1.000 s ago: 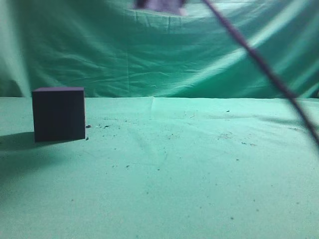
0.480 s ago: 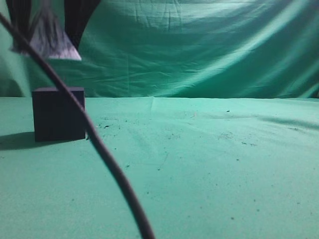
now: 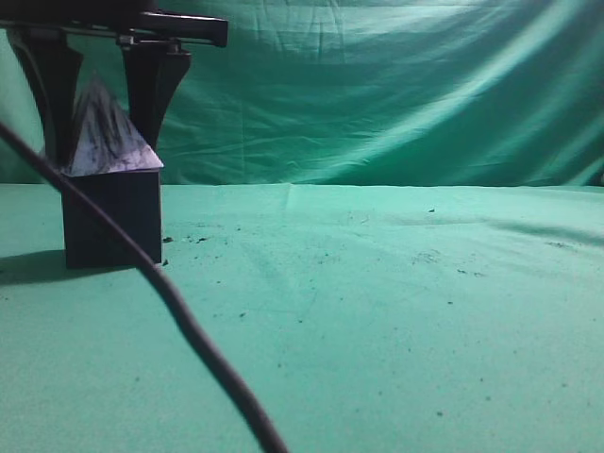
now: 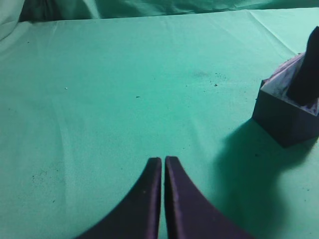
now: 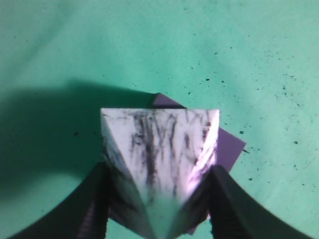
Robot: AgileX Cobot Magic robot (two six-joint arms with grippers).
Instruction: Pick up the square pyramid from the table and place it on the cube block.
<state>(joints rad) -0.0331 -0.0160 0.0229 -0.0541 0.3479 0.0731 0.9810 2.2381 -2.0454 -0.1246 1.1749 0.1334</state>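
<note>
Half a second on, the square pyramid has dropped from above the cube block to sit at its top face, its base about level with the cube's upper edge; whether it fully rests there cannot be told. The right claw clamps it still, one dark finger pressed on each of two opposite sloping faces, as the right wrist view shows. The pyramid looks rigid, small and probably light; its slanted, smooth-looking sides could let it squirt out of a pinch, so low on the faces near the base seems the surest hold. Its base appears turned relative to the cube in the wrist view, a purple corner showing. The left claw hangs closed on nothing over the green desk. A dark cable crosses the foreground.
</note>
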